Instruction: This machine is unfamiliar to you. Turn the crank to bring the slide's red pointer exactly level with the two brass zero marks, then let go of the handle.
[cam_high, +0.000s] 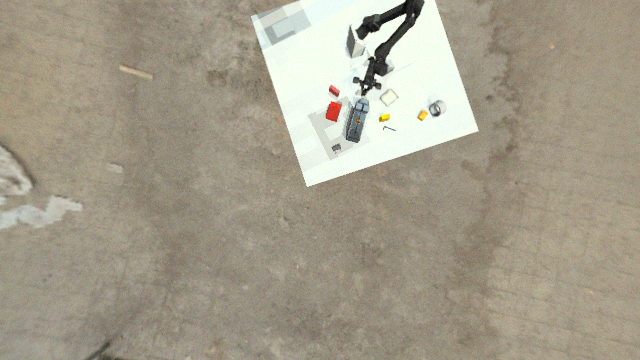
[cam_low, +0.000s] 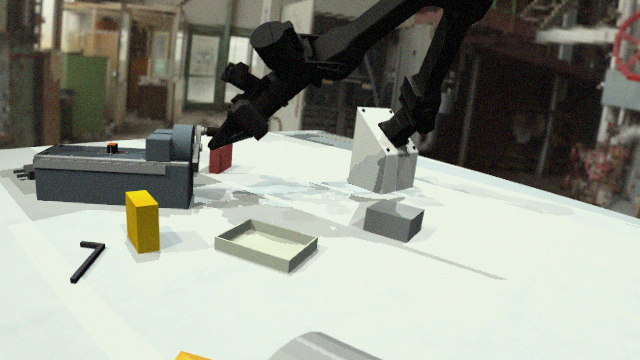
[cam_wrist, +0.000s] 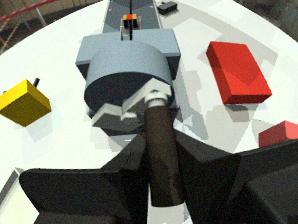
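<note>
Right at the round end of the grey machine (cam_low: 112, 172), the gripper (cam_low: 216, 141) is clamped narrow on the crank handle (cam_wrist: 162, 156), a dark stubby bar sticking straight out between its fingers in the wrist view. Further along the top sits the slide's red pointer (cam_wrist: 131, 22). Can't tell how it sits against the zero marks, too blurry.

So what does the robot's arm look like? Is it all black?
Yes, almost all of it. The arm is matte black, built from chunky, blocky links with a round drum-shaped joint near the wrist. The gripper is black too, with two tapered fingers narrowing to a point. No cables, stickers or markings show. The arm rises from a pale grey wedge-shaped base.
</note>
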